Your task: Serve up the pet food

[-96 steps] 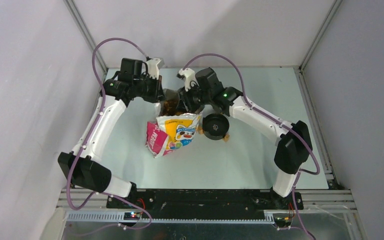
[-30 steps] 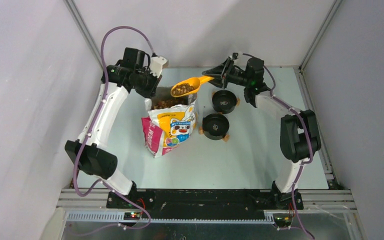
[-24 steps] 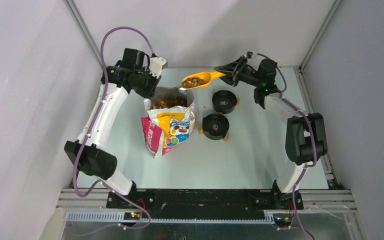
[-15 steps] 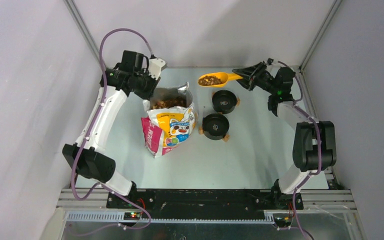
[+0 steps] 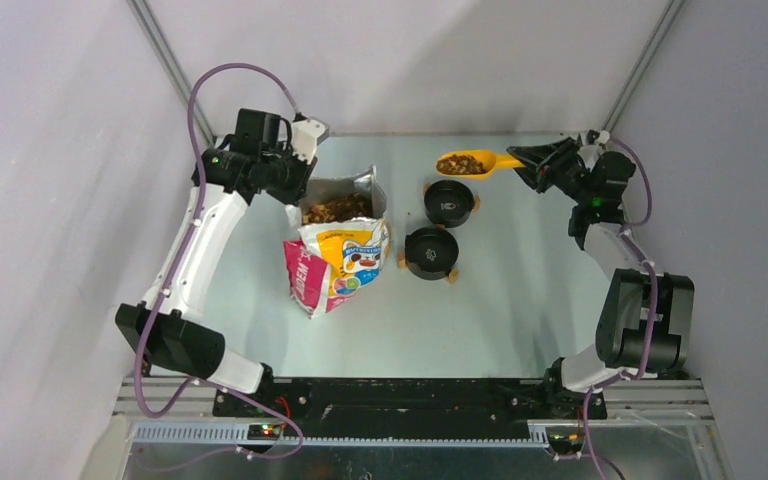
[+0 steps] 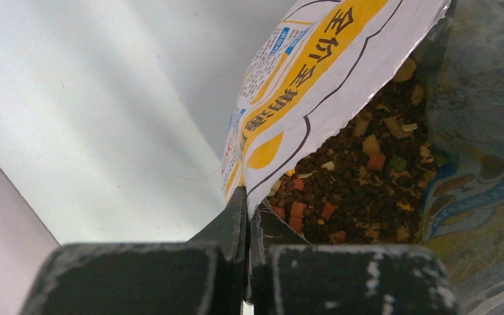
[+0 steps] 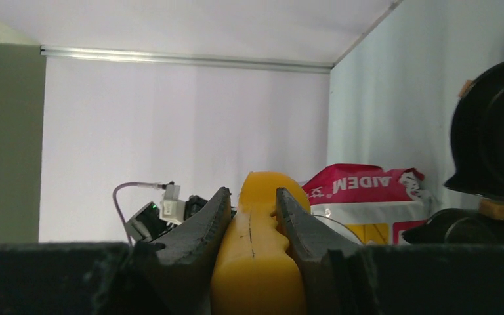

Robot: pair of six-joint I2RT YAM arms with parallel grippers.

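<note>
Kibble (image 5: 335,208) fills the open bag (image 5: 345,262), whose rim the left gripper (image 6: 246,205) pinches between tightly closed jaws at the bag's ten o'clock. At the bag's three o'clock sit the near bowl (image 5: 431,252) and far bowl (image 5: 449,203), neither holding food. More kibble rides in the yellow scoop (image 5: 500,160), which hovers at the far bowl's twelve o'clock with its handle clamped by the right gripper (image 7: 252,197). The pellets look light, dry and loose, likely to roll and spill at any tilt. They are best moved by the scoop's handle, kept level until over a bowl.
</note>
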